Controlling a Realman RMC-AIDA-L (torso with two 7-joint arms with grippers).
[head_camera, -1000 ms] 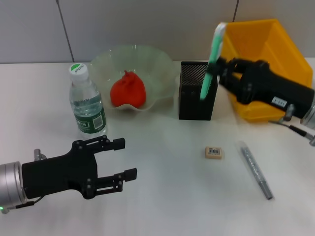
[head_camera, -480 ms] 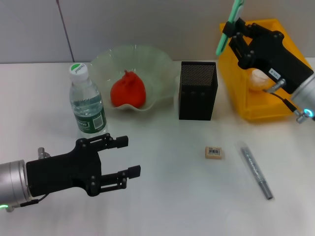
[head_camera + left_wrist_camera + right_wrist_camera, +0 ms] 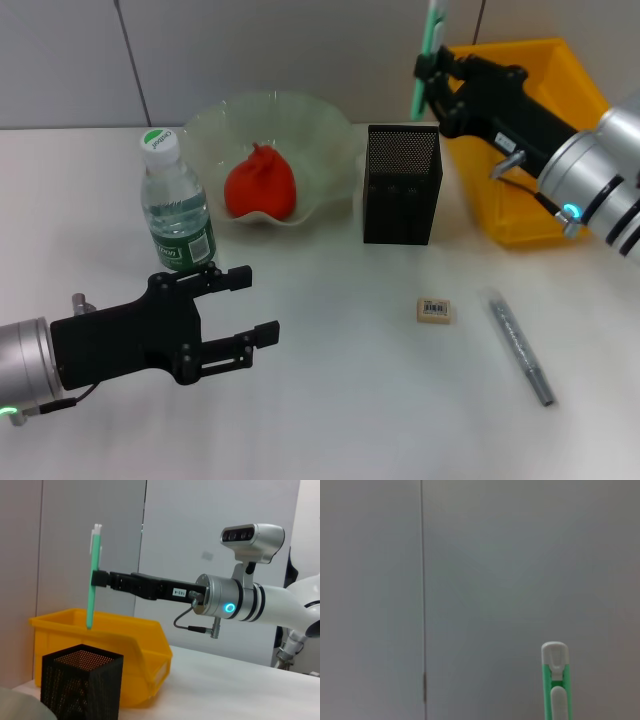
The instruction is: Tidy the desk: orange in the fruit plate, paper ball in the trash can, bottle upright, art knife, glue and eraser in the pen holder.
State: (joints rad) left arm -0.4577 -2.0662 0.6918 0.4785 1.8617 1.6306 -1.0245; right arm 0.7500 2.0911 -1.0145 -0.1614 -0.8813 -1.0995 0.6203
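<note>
Right gripper (gripping art knife) raised

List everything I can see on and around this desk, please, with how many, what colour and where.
water bottle: one, clear with green cap and label, upright, desk's left.
fruit plate: one, pale green, wavy rim, at the back, right of the bottle.
orange: one, orange-red, in the fruit plate.
pen holder: one, black mesh, back centre.
yellow bin: one, right of the pen holder.
eraser: one, beige, flat in front of the pen holder.
grey pen-like tool: one, lying right of the eraser.
art knife: one, green and white, held upright above the pen holder.
left end effector: black, open, low in front of the bottle.
right end effector: black, gripping the art knife.
</note>
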